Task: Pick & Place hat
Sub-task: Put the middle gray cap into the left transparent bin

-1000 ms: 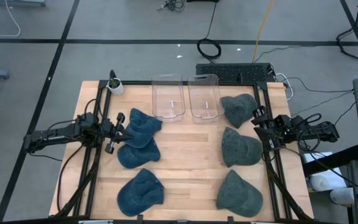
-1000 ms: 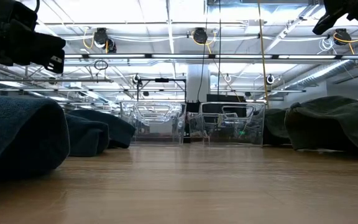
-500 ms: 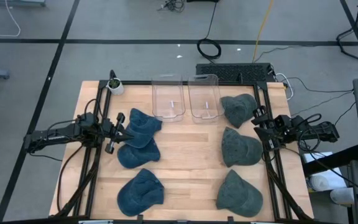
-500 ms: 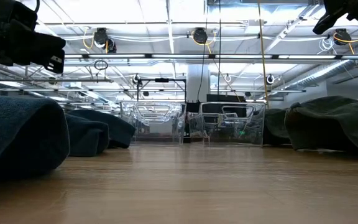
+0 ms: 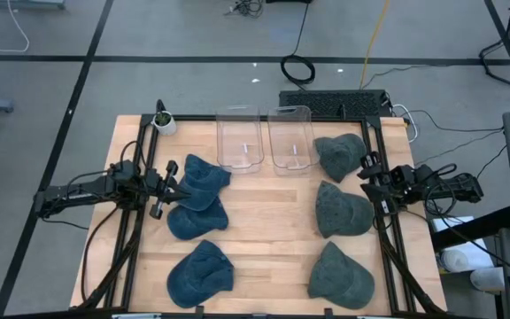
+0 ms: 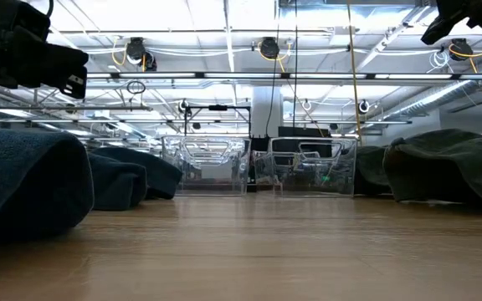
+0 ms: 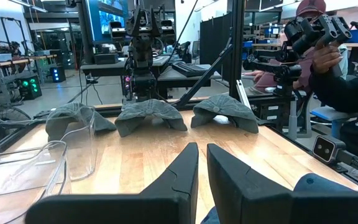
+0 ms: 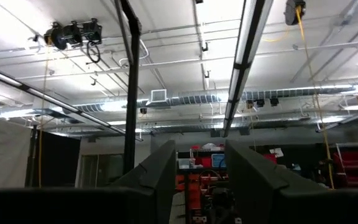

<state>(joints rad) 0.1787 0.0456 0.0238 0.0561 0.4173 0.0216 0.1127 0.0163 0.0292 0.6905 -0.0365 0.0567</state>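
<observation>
Three blue hats [image 5: 204, 182], [image 5: 195, 220], [image 5: 200, 270] lie crown up on the table's left half. Three grey-green hats [image 5: 339, 155], [image 5: 342, 210], [image 5: 339, 276] lie on its right half. My left gripper [image 5: 172, 188] hangs in the air over the left edge of the far blue hat [image 7: 316, 186] and touches nothing. Its fingers are all but shut, with only a thin slit [image 7: 202, 149] between them. My right gripper [image 5: 368, 184] stands open at the table's right edge, raised and tipped up toward the ceiling [image 8: 201, 155].
Two clear plastic bins [image 5: 240, 140], [image 5: 291, 137] stand side by side at the far edge. A small potted plant [image 5: 163, 121] sits at the far left corner. Bare wood [image 5: 268, 230] runs down the middle between the hat columns. A person [image 7: 337, 81] is beyond the right edge.
</observation>
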